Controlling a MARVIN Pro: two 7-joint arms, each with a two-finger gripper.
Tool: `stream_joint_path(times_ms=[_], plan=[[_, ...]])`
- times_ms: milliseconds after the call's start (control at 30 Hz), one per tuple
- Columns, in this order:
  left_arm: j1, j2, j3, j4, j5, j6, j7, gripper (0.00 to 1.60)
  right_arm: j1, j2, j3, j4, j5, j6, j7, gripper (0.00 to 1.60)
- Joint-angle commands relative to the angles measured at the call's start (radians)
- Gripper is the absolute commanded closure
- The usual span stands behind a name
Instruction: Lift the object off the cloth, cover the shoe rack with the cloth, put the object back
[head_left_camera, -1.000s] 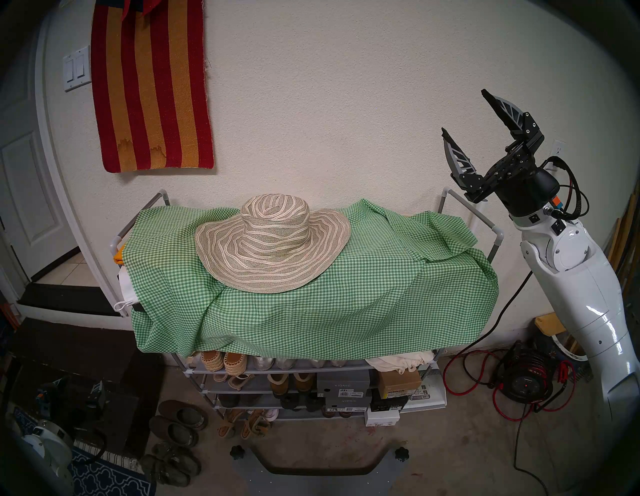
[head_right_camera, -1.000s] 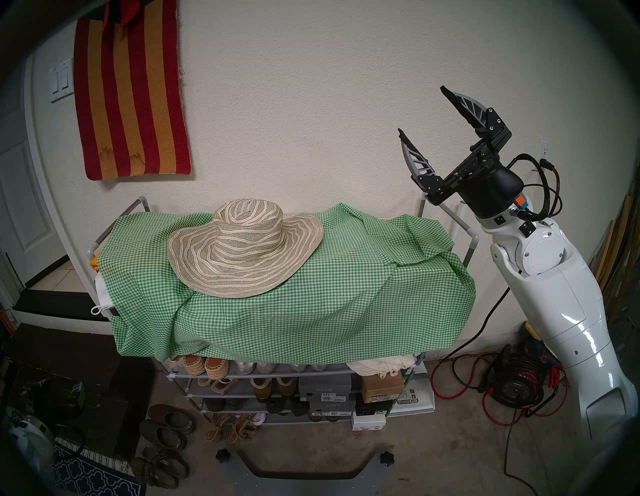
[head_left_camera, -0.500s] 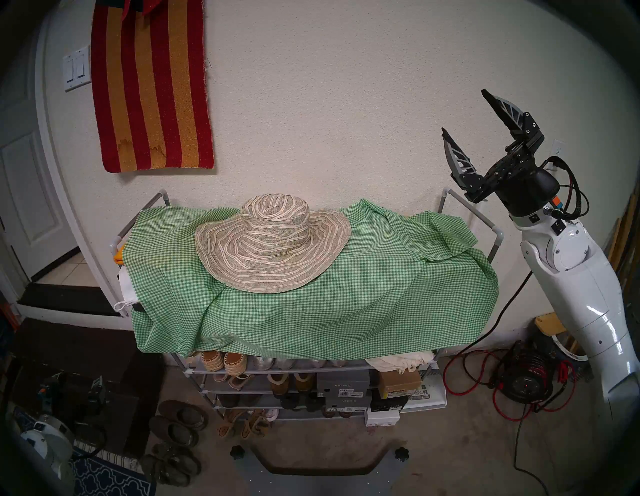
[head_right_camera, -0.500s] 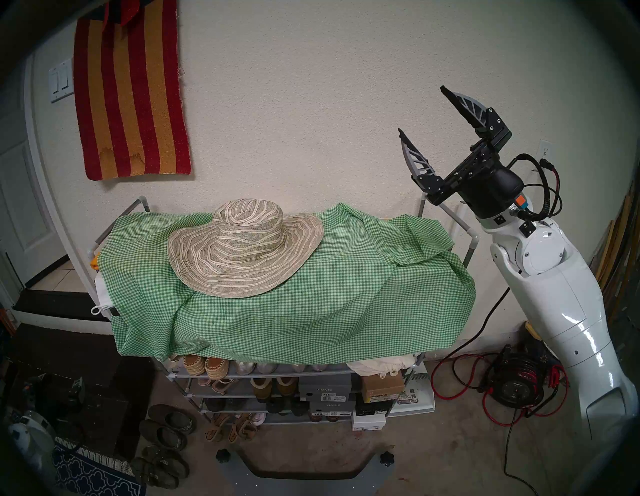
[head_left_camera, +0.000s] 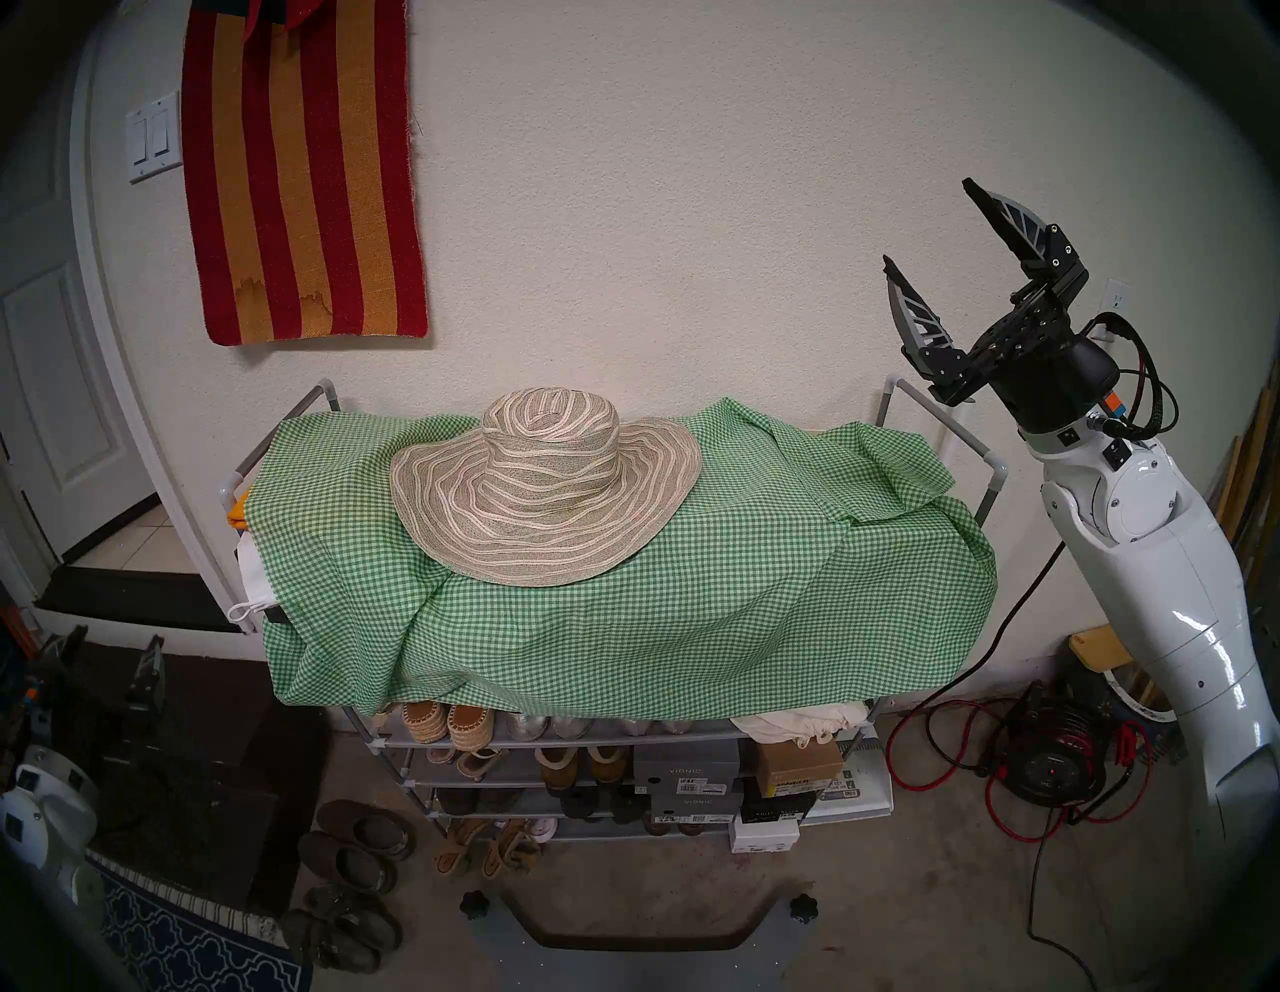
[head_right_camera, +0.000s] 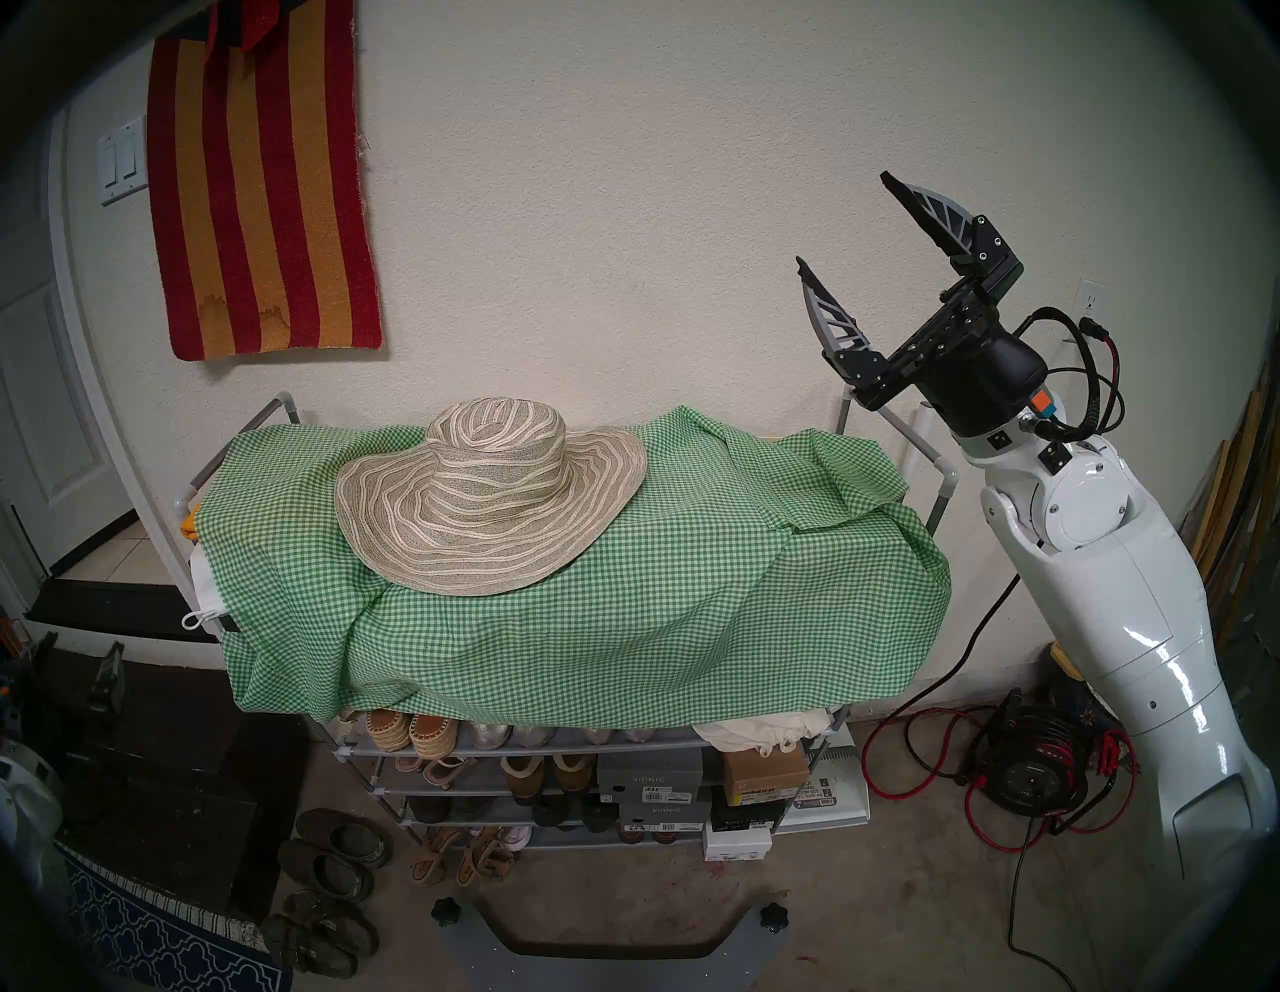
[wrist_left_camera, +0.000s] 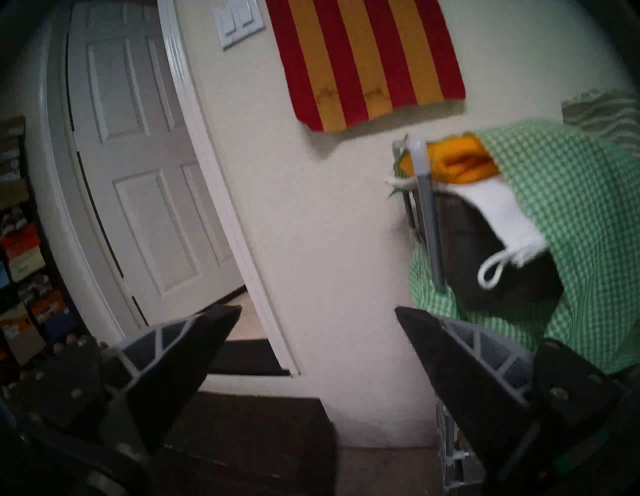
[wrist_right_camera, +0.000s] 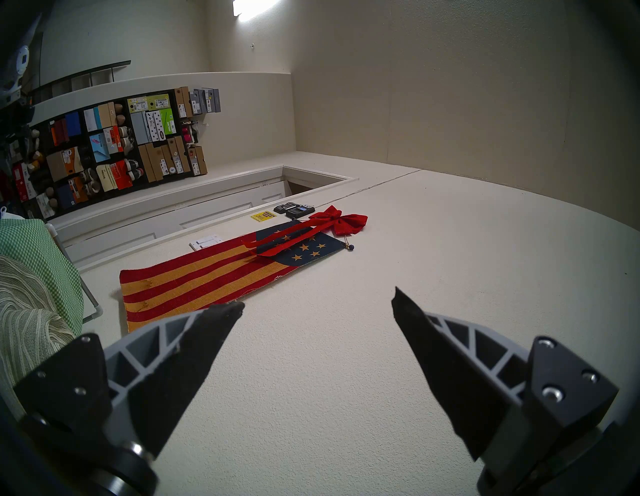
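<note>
The striped sun hat (head_left_camera: 544, 492) (head_right_camera: 492, 506) lies on the green-and-white check cloth (head_left_camera: 692, 589) (head_right_camera: 658, 609). The cloth is draped over the top of the shoe rack (head_left_camera: 554, 741), and its right part is bunched and folded back. My right gripper (head_left_camera: 927, 222) (wrist_right_camera: 318, 298) is open and empty, raised beyond the rack's right rail and pointing at the wall. My left gripper (wrist_left_camera: 318, 309) is open and empty, low at the rack's left end. It shows dimly in the head view (head_left_camera: 111, 651). Its wrist view catches the cloth (wrist_left_camera: 571, 207) and the hat's brim (wrist_left_camera: 606, 114).
A folded orange cloth (wrist_left_camera: 460, 162) and a white drawstring bag (wrist_left_camera: 498, 214) stick out from under the cloth at the rack's left end. A red-and-orange striped rug (head_left_camera: 305, 173) hangs on the wall. Loose shoes (head_left_camera: 353, 845) and a cable reel (head_left_camera: 1053, 762) lie on the floor.
My left arm has risen from the lower left corner toward the rack's left end. The right arm, hat and cloth have not moved.
</note>
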Motion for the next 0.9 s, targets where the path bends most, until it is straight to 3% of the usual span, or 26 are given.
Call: stream_joint_path(times_ms=[0,167,467,800,867], plan=[[-0.039,-0.020,-0.103,-0.068,-0.019,-0.067,0.008,0.00,-0.002,-0.001,-0.003,0.000,-0.001,-0.001,0.001,0.00],[-0.075,-0.015,-0.159,-0.098,-0.001,-0.113,0.026,0.00,-0.002,-0.001,-0.003,0.000,-0.001,-0.001,0.000,0.00],[-0.140,0.050,-0.211,-0.133,-0.070,-0.083,0.050,0.00,-0.001,0.000,-0.004,0.000,-0.001,-0.002,-0.001,0.00],[-0.179,0.174,-0.281,-0.219,-0.245,0.042,0.028,0.00,-0.001,0.002,-0.005,0.000,-0.001,-0.002,-0.003,0.00],[-0.200,0.211,-0.297,-0.223,-0.290,0.094,0.009,0.00,-0.001,0.002,-0.006,0.000,-0.001,-0.002,-0.003,0.00]])
